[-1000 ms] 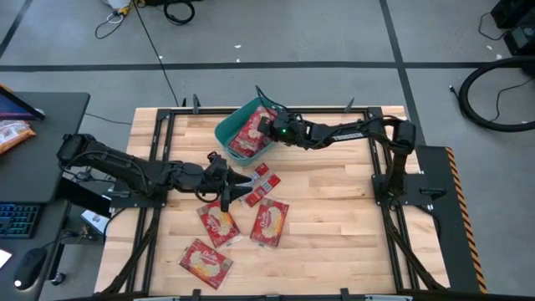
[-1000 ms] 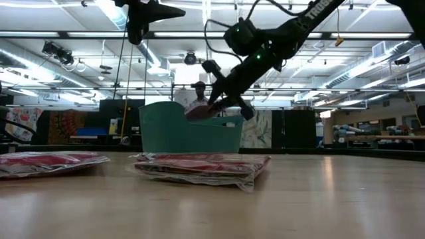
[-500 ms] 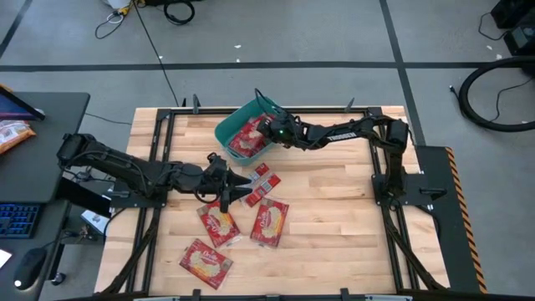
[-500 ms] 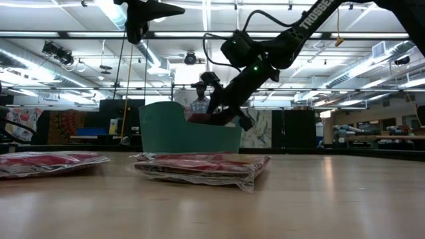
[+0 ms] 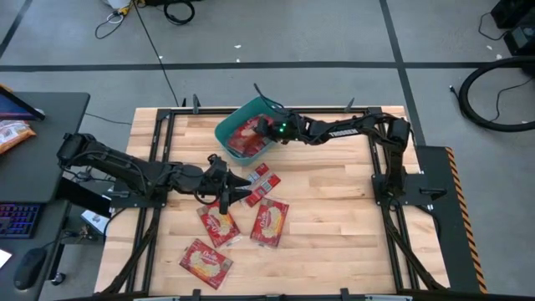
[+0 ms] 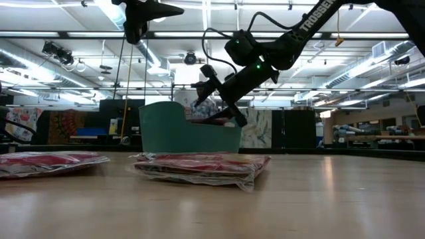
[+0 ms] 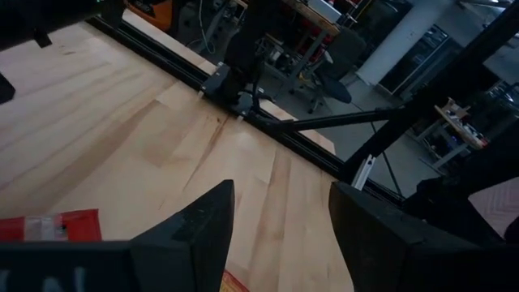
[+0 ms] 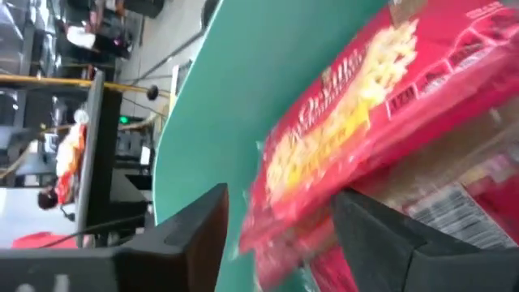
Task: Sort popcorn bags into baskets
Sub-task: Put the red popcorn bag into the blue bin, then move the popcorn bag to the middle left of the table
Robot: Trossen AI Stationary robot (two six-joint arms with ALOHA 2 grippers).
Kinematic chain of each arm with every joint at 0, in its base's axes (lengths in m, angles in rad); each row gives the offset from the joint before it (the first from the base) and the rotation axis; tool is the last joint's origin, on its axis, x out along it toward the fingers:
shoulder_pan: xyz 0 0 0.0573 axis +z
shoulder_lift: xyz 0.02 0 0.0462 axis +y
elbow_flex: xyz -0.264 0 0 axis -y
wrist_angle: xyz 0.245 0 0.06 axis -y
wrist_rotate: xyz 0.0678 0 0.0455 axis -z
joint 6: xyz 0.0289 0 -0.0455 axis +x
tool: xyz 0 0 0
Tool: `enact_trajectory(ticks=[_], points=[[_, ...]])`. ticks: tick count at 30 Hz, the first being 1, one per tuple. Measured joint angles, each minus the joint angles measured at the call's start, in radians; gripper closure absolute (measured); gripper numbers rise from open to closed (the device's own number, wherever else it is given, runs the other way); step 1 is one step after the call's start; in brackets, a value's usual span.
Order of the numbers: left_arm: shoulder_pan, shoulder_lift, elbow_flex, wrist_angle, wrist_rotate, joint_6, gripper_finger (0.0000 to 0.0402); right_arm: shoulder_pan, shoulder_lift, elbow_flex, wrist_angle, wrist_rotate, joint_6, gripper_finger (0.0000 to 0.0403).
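The right gripper [image 5: 261,127] hangs over the teal tub [image 5: 227,128] at the far middle of the table [image 5: 334,209], its arm stretched in from the right edge; in the low view the right gripper [image 6: 214,93] sits just above the tub's rim [image 6: 189,136] with its two fingers spread apart and nothing between them; the right wrist view agrees, the dark fingers [image 8: 190,235] standing wide with a red popcorn bag [image 8: 357,122] lying loose ahead of them against the tub's teal wall [image 8: 235,89], the bag blurred; from above, red packets [image 5: 244,138] fill the tub's inside.

The left gripper [image 5: 236,190] is out over the middle of the table, arm reaching in from the left side; its fingers [image 7: 203,223] stand apart in the left wrist view with bare wood showing between them, holding nothing; a red edge of a bag [image 7: 49,225] peeks in beside one finger.

Loose bags on the table: one small one [image 5: 266,179] just beyond the left gripper's tips; two side by side nearer the front, the left-hand bag [image 5: 218,224] and the right-hand bag [image 5: 269,221], edges touching or nearly so; one more [image 5: 205,261] alone toward the front edge; in the low view a bag lies in front of the tub and another bag [image 6: 50,161] lies off at the side.
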Motion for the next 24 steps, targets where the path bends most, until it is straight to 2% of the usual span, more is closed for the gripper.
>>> enact_trajectory(ticks=[4,12,17,20,24], points=[[0.000,0.000,0.000,-0.001,0.000,0.001,0.0196,-0.003,-0.017,0.000,-0.092,-0.010,0.000,0.0177],[0.000,0.001,0.000,-0.116,0.019,-0.050,0.0196,0.001,-0.101,0.000,-0.327,0.037,-0.148,0.0181],[0.000,0.001,0.000,-0.220,0.020,-0.068,0.0196,0.001,-0.150,0.000,-0.347,0.031,-0.233,0.0182],[0.000,0.001,0.000,-0.301,0.023,-0.085,0.0196,0.007,-0.170,0.000,-0.349,-0.022,-0.298,0.0182],[0.000,0.008,0.000,-0.431,0.026,-0.125,0.0196,0.031,-0.192,0.000,-0.351,-0.170,-0.434,0.0182]])
